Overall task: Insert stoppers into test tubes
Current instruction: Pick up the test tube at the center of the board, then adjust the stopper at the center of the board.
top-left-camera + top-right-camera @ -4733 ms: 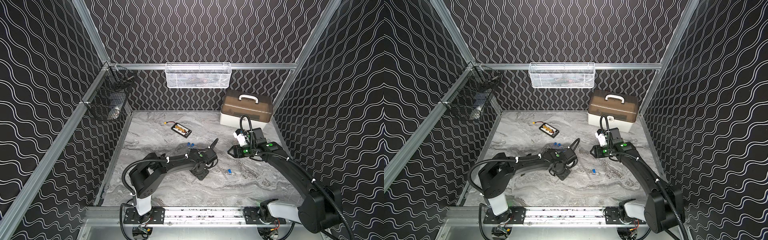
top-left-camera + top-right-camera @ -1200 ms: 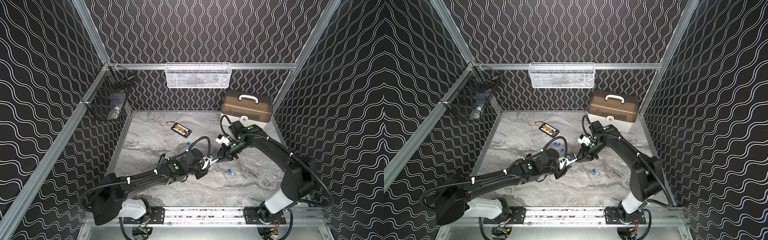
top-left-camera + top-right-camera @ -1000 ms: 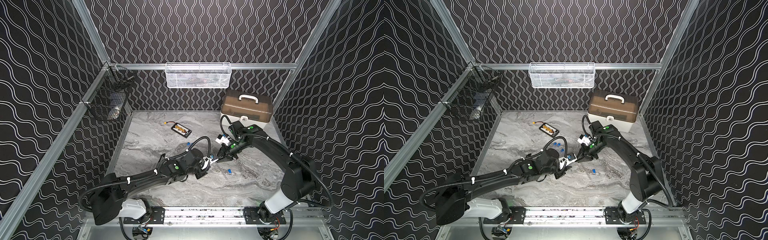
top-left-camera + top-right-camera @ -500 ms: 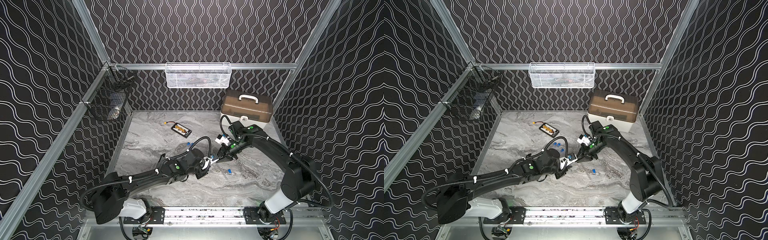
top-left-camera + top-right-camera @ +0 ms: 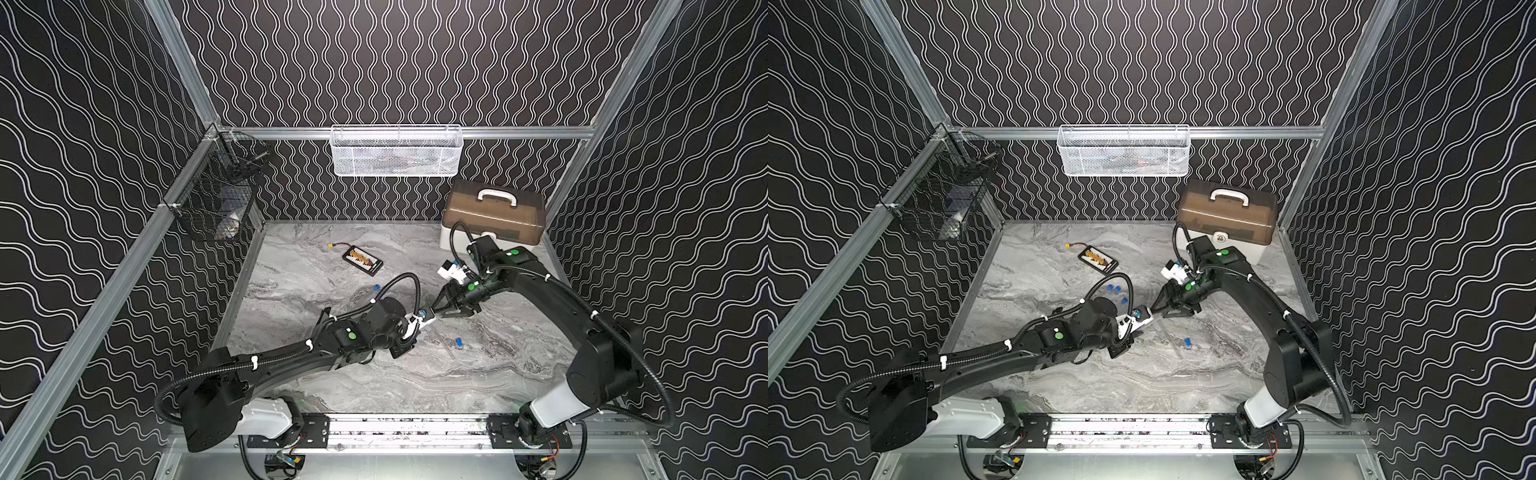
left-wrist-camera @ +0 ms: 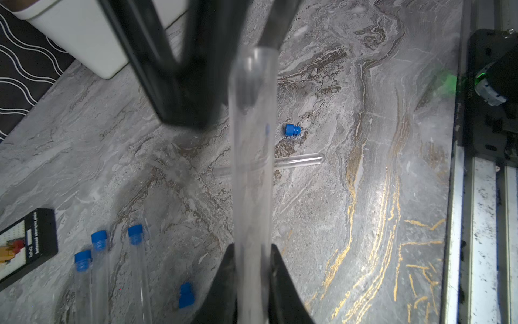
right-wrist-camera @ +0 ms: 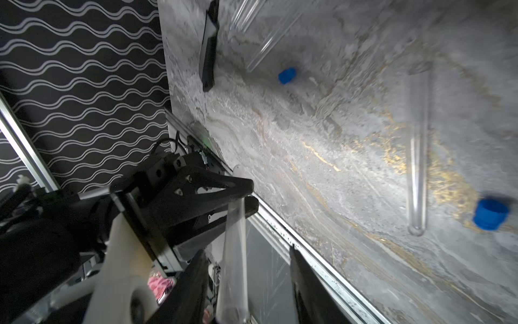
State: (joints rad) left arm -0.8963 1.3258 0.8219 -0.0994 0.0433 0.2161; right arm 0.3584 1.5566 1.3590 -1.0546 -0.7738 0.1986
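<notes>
My left gripper (image 6: 251, 246) is shut on a clear test tube (image 6: 252, 168), held above the marble mid-table (image 5: 419, 318) (image 5: 1140, 318). The tube's other end lies between the fingers of my right gripper (image 7: 246, 249), which stands open, its jaws apart around the tube (image 7: 235, 238) (image 5: 434, 309). A bare test tube (image 6: 300, 160) (image 5: 446, 347) lies on the table with a loose blue stopper (image 6: 292, 130) (image 5: 459, 341) beside it. Three tubes with blue stoppers in them (image 6: 135, 232) lie together, and another loose stopper (image 6: 186, 294) lies near them.
A black-and-yellow battery board (image 5: 362, 260) lies towards the back. A brown-lidded toolbox (image 5: 492, 216) stands at the back right. A white mesh basket (image 5: 397, 151) hangs on the back wall and a black wire basket (image 5: 216, 203) on the left wall.
The right gripper's jaws have opened off the tube. The left gripper's jaws have closed tight on it. Both arms have moved up.
</notes>
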